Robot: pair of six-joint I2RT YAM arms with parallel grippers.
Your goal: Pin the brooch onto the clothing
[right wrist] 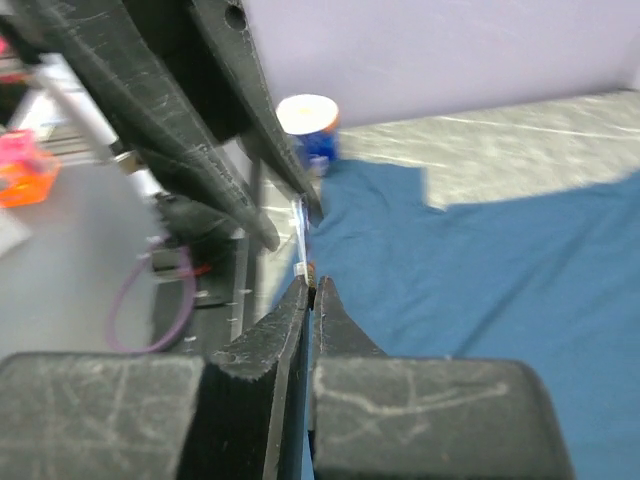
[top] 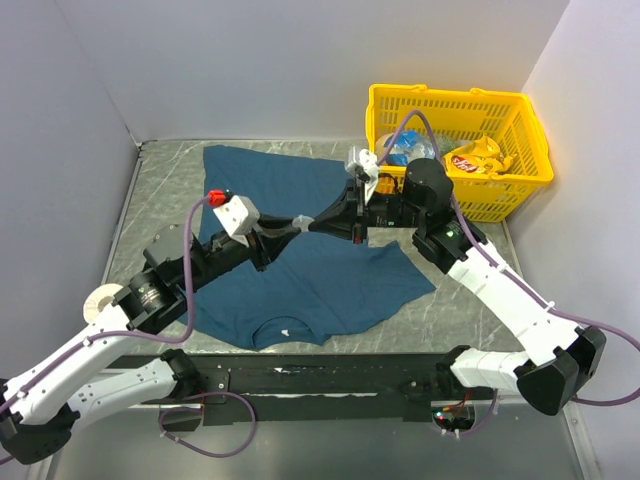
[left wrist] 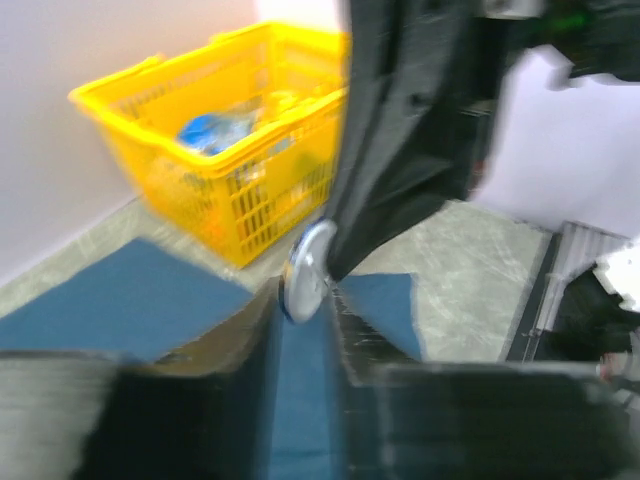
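The dark teal T-shirt (top: pixel 330 275) lies flat on the table, its white neck label at the near edge. Both grippers meet tip to tip above its middle. My right gripper (right wrist: pixel 312 281) is shut on a small silver disc, the brooch (right wrist: pixel 311 268). My left gripper (left wrist: pixel 306 292) is letting go of the same silver disc (left wrist: pixel 306 283) between its fingertips, right against the right gripper's tips. In the top view the brooch shows between the left gripper (top: pixel 299 222) and right gripper (top: pixel 320 225). The shirt also shows below the jaws in the left wrist view (left wrist: pixel 300 400) and the right wrist view (right wrist: pixel 480 290).
A yellow basket (top: pixel 530 172) with packets and a bottle stands at the back right, next to the shirt. A blue tub with a white lid stands at the left by the left arm. Grey walls close the back and both sides.
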